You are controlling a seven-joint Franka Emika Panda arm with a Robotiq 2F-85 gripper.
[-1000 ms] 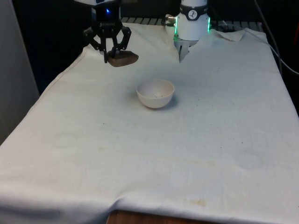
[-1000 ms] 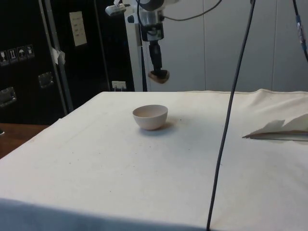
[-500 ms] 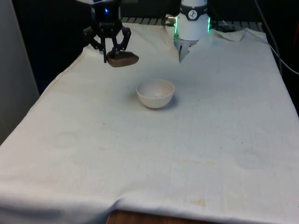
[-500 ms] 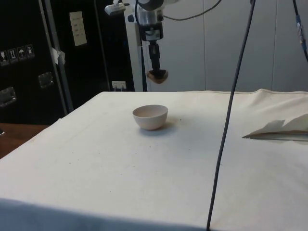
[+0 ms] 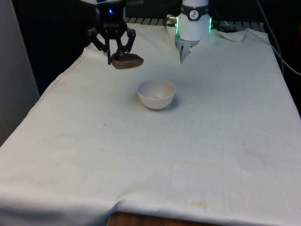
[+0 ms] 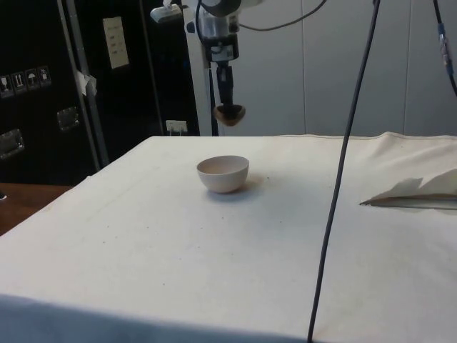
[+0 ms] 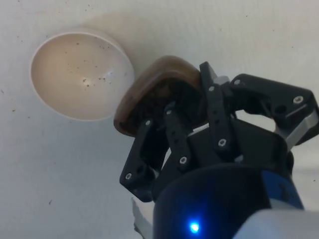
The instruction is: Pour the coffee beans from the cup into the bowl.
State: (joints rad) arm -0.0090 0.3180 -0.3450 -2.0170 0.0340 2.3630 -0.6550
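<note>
A white cloth (image 5: 197, 155) covers the table, creased and faintly stained, with a strip of wood (image 5: 141, 220) showing at 6 o'clock in the front view. In the side view dark cabinets (image 6: 43, 93) stand at 9 o'clock and pale wall panels (image 6: 300, 71) at 1 o'clock, with a black cable (image 6: 343, 179) hanging across

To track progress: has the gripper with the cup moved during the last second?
Yes. In the front view the gripper carried the cup slightly rightward, toward the unmoved bowl.
</note>
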